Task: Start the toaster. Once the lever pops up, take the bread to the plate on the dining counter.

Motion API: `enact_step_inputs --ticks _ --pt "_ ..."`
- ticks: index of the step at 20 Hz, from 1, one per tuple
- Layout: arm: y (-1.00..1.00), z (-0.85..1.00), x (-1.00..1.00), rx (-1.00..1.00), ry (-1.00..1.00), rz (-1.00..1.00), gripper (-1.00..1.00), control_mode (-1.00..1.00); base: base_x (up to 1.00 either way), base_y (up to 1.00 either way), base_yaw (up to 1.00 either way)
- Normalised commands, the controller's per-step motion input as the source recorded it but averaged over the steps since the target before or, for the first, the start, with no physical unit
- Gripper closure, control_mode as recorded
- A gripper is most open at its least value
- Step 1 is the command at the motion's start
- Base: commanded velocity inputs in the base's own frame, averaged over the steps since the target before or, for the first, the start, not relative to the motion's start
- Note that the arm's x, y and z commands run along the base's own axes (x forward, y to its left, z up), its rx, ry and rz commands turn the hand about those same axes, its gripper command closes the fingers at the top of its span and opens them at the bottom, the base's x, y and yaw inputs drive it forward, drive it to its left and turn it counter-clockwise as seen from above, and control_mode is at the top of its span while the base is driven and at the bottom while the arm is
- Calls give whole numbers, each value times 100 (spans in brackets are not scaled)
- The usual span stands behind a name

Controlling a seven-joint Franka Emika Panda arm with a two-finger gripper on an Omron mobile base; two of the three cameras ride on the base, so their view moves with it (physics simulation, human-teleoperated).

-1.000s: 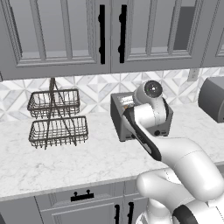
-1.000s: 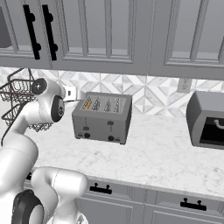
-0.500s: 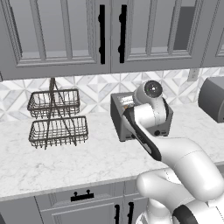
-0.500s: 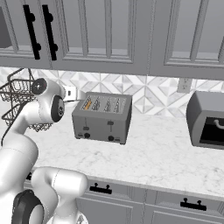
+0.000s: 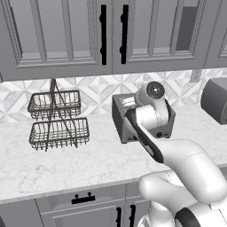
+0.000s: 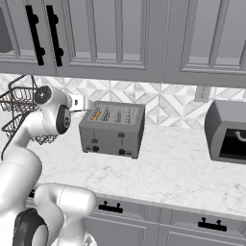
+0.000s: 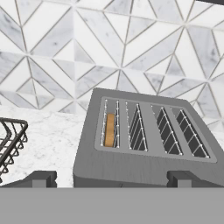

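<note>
The grey metal toaster stands on the marble worktop against the tiled wall, its black knobs facing forward. In the left base view the toaster is mostly hidden behind my arm. The bread sits down in the leftmost slot, with its tan top edge showing; from the right base view the bread is an orange sliver. My gripper hovers above the toaster on its front side, open, with nothing between its fingertips. The plate and the dining counter are out of view.
A two-tier wire basket stands on the worktop left of the toaster. A rounded dark grey appliance sits to the right. Grey upper cabinets hang close above. A wall outlet is on the backsplash.
</note>
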Motion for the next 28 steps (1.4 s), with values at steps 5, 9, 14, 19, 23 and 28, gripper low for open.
enact_step_inputs --ticks 5,9,14,19,23,28 --pt "0 0 0 0 0 0 -100 -100 0 0 0" --pt "0 0 0 0 0 0 -100 -100 0 0 0" --pt "0 0 0 0 0 0 -100 -100 0 0 0" --pt "0 0 0 0 0 0 -100 -100 0 0 0" --pt "0 0 0 0 0 0 -100 -100 0 0 0" --pt "0 0 0 0 0 0 -100 -100 0 0 0"
